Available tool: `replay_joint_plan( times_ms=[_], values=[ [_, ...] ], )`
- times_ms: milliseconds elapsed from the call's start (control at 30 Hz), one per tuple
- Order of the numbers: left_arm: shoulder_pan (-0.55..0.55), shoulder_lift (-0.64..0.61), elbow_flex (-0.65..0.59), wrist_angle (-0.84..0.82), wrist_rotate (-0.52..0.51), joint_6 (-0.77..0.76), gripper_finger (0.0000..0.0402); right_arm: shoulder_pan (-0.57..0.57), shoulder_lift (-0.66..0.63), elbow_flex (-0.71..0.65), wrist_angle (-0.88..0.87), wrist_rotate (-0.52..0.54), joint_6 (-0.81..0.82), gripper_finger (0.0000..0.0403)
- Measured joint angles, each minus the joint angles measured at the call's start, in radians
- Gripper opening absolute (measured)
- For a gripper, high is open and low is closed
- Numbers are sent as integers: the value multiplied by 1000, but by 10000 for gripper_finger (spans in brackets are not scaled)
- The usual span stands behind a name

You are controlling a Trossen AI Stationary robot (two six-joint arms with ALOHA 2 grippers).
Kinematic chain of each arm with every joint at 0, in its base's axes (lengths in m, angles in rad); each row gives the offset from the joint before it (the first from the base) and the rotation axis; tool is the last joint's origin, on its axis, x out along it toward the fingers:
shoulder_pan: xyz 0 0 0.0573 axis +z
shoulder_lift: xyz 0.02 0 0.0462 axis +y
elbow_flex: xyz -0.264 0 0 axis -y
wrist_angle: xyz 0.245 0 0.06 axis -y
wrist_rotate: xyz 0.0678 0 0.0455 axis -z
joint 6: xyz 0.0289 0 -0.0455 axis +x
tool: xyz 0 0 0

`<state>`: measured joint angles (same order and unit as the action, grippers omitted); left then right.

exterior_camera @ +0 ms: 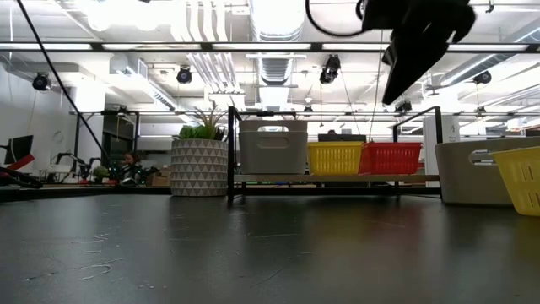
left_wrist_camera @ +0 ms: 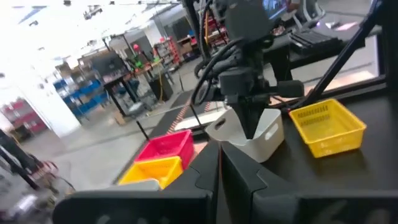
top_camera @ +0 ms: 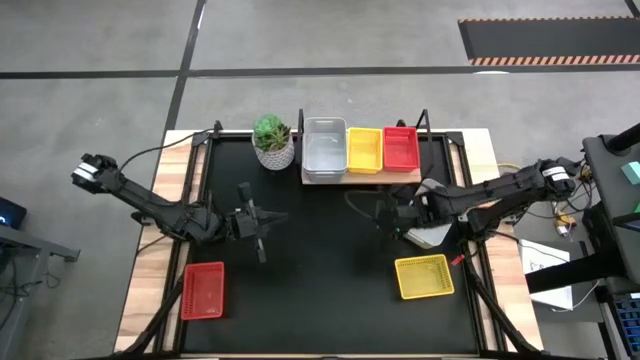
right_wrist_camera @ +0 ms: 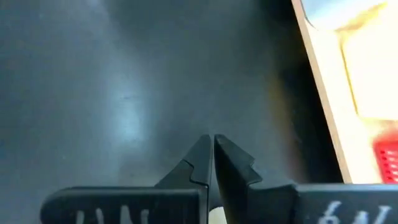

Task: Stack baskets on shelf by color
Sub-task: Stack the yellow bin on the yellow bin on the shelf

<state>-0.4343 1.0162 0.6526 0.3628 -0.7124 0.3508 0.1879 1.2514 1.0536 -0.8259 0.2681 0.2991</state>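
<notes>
The shelf (top_camera: 362, 178) stands at the table's far edge and bears a white-grey basket (top_camera: 323, 150), a yellow basket (top_camera: 364, 150) and a red basket (top_camera: 401, 147) side by side. They also show in the low view: white-grey (exterior_camera: 272, 145), yellow (exterior_camera: 336, 157), red (exterior_camera: 391, 157). On the mat lie a red basket (top_camera: 203, 290) at the near left, a yellow basket (top_camera: 424, 276) at the near right and a white-grey basket (top_camera: 432, 235) partly under my right arm. My left gripper (top_camera: 275, 218) (left_wrist_camera: 219, 163) and my right gripper (top_camera: 378, 212) (right_wrist_camera: 213, 146) are shut and empty above the middle of the mat.
A white pot with a green plant (top_camera: 273, 140) stands left of the shelf. The shelf's black uprights (exterior_camera: 229, 152) rise at its ends. Bare black mat (top_camera: 320, 290) lies between the near red and yellow baskets. Wooden table strips (top_camera: 160, 250) flank the mat.
</notes>
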Motion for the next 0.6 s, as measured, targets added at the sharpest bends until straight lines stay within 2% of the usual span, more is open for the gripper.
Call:
replay_joint_plan(
  times_ms=[233, 467, 600],
  values=[
    [-4, 114, -1, 23, 19, -189, 0, 143, 0, -2, 5, 98, 49, 11],
    [-34, 222, 40, 32, 45, -249, 0, 180, 0, 16, 9, 95, 82, 11],
    [-53, 260, 84, 48, 45, -371, 0, 191, 1, 20, 52, 85, 86, 14]
  ],
)
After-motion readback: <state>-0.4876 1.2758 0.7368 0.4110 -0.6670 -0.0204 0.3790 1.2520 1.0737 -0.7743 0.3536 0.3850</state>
